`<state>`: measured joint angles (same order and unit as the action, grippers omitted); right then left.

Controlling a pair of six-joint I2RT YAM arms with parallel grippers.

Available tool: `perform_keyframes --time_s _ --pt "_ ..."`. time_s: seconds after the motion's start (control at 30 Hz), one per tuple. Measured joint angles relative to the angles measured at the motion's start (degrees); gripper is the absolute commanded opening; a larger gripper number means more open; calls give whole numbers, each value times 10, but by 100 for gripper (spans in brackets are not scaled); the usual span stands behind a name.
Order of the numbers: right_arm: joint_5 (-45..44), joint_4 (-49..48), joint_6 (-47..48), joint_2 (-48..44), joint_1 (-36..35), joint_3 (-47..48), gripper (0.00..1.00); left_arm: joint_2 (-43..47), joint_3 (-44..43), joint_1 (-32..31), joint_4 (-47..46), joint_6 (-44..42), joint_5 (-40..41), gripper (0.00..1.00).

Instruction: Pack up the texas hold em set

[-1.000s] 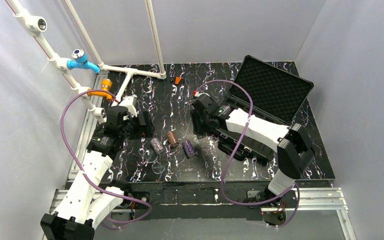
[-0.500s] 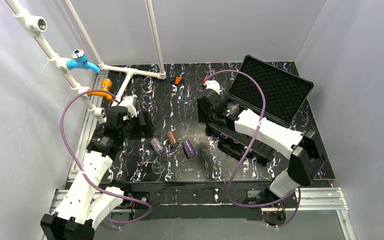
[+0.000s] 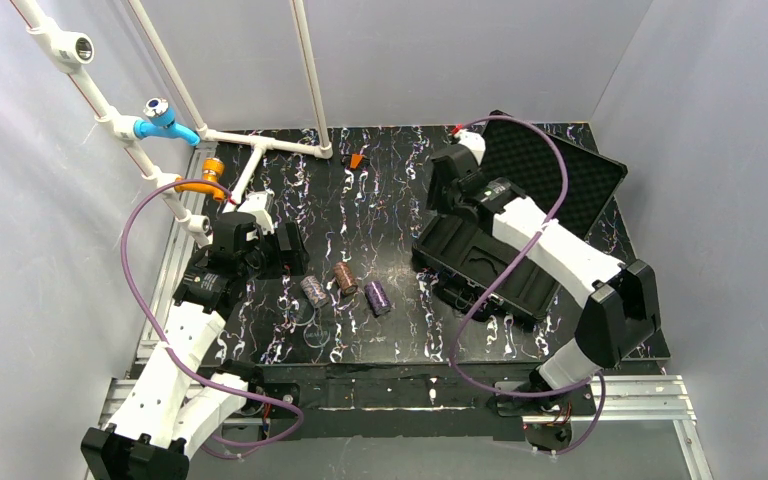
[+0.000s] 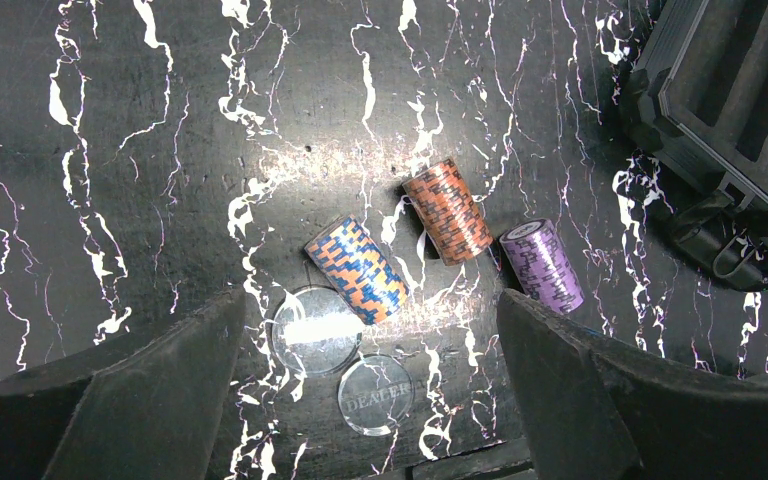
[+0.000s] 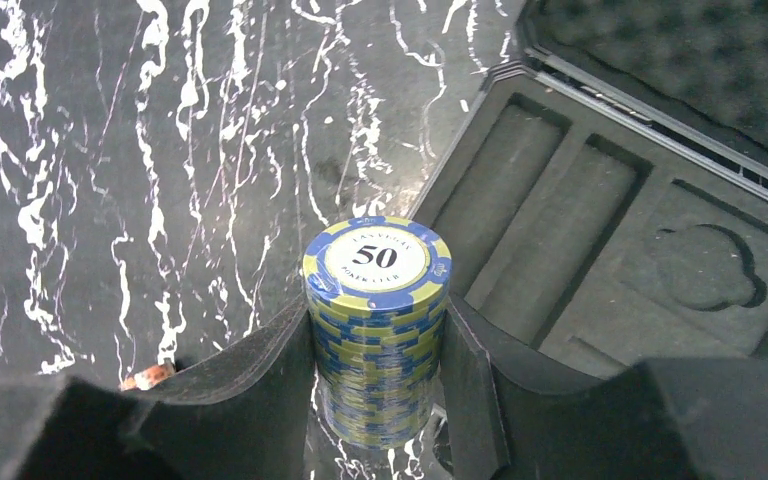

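The black case lies open at the right, moulded tray (image 3: 485, 262) in front, egg-crate foam lid (image 3: 560, 175) behind. My right gripper (image 5: 378, 350) is shut on a blue-and-yellow chip stack (image 5: 377, 300) marked 50, held upright just off the tray's (image 5: 600, 230) left edge. Three chip stacks lie on their sides mid-table: a blue-orange one (image 4: 357, 270), an orange-brown one (image 4: 448, 211), a purple one (image 4: 542, 265). My left gripper (image 4: 372, 340) hovers open above and just left of them, holding nothing.
A clear dealer button (image 4: 375, 394) and a clear disc (image 4: 316, 329) lie beside the blue-orange stack. A small orange piece (image 3: 357, 160) sits at the table's back. White pipe frame (image 3: 260, 145) with blue and orange fittings stands at the back left.
My right arm has swung back and to the right, from beside the lying stacks to the case's far left corner, with the chip stack in it. The left arm has not moved.
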<state>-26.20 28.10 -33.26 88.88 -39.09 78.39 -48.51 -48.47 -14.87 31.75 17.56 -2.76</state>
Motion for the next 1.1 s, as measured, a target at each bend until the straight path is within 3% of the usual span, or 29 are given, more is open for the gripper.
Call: perform_keyframes --time_s 0.4,1.1 --pt "94 0 -46 33 105 0 1 0 0 -3 0 0 0 95" --pt "172 -41 -56 127 154 0 1 63 0 -4 108 10 35 97"
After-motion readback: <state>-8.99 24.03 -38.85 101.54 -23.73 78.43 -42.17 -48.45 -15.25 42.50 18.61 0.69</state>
